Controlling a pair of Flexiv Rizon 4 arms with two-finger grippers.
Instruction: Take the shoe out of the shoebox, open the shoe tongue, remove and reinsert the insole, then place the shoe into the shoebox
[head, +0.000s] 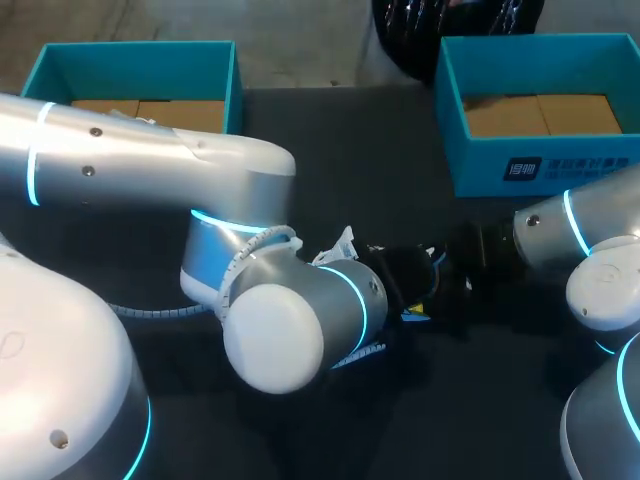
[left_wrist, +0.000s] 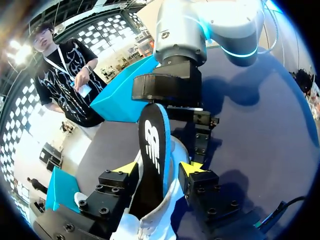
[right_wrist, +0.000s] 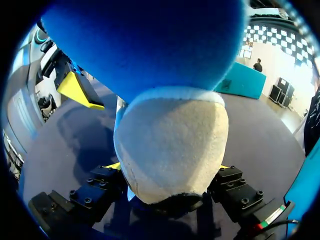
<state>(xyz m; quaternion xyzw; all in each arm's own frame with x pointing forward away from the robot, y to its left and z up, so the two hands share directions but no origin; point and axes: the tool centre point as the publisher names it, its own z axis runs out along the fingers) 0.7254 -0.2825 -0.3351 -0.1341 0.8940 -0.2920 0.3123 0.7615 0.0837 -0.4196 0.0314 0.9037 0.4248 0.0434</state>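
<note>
In the head view I see the dark table (head: 330, 150) with a teal shoebox at each far corner, the left shoebox (head: 140, 47) and the right shoebox (head: 480, 165), both showing brown card inside. My left arm (head: 150, 150) crosses in from the left and my right arm (head: 590, 230) from the right. The left gripper (head: 410, 290) and right gripper (head: 480, 245) meet in a dark cluster mid-table, and I cannot make out their jaws or the shoe from here. The right shoebox carries a dark label (head: 522, 168) with white print.

In the left wrist view, the left gripper (left_wrist: 160, 169) is part open around the insole (left_wrist: 152, 145). The insole stands upright out of the white shoe (left_wrist: 150, 225), with a yellow tip standing on each side. Its black face bears a white logo (left_wrist: 152, 142) and its edge is blue. Just ahead, my right arm (left_wrist: 200, 25) comes down onto the shoe's far end, with a teal shoebox (left_wrist: 125, 95) beyond it on the table (left_wrist: 260, 140).

In the right wrist view, the right gripper (right_wrist: 167, 170) is closed on the shoe (right_wrist: 170, 145), whose cream rounded end fills the gap and meets both fingers. The insole's (right_wrist: 145, 45) blue underside rises ahead of it, with one yellow fingertip (right_wrist: 80, 90) of the left gripper beside it
</note>
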